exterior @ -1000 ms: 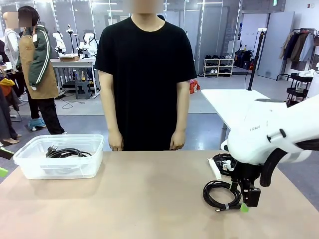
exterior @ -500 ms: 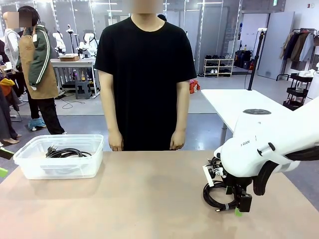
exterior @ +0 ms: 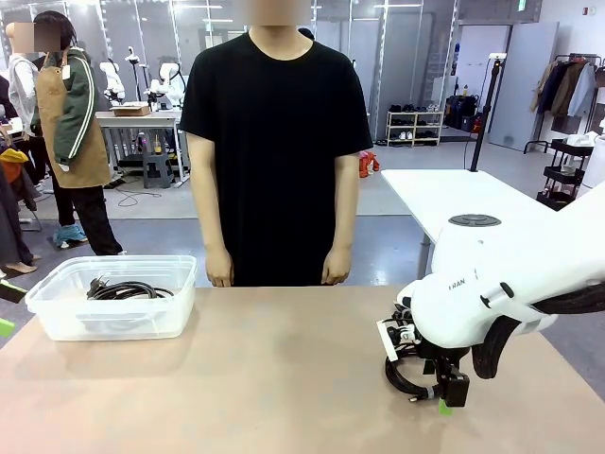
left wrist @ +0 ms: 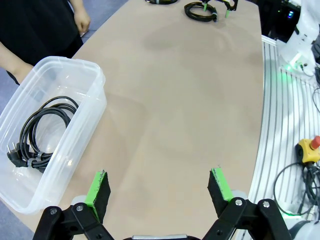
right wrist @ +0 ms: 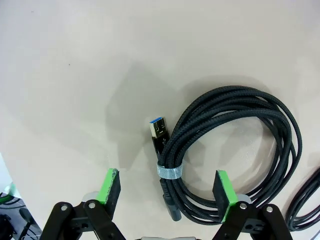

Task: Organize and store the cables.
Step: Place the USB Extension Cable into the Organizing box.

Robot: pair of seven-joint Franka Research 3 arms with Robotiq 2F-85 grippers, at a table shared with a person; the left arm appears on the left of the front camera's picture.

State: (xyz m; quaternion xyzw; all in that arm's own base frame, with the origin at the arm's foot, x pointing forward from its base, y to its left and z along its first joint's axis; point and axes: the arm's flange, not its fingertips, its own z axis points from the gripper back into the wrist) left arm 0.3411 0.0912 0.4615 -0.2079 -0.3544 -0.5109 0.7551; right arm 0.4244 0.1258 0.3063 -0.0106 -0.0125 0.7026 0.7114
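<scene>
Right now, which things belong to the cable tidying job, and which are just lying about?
Job: tied cable coil below the open right gripper; coiled cable in the clear bin; open left gripper.
Lying about: emergency stop button beside the table; white table behind the person.

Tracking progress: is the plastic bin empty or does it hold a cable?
Not empty: a coiled black cable lies inside the bin, its loops and plug visible through the open top.

The white right arm (exterior: pixel 501 284) reaches in from the right, bent low. The black, green-padded right gripper (right wrist: pixel 167 187) points down, jaws spread wide. The left gripper (left wrist: pixel 159 190), apparently raised and tilted, likewise has its jaws wide apart.
</scene>
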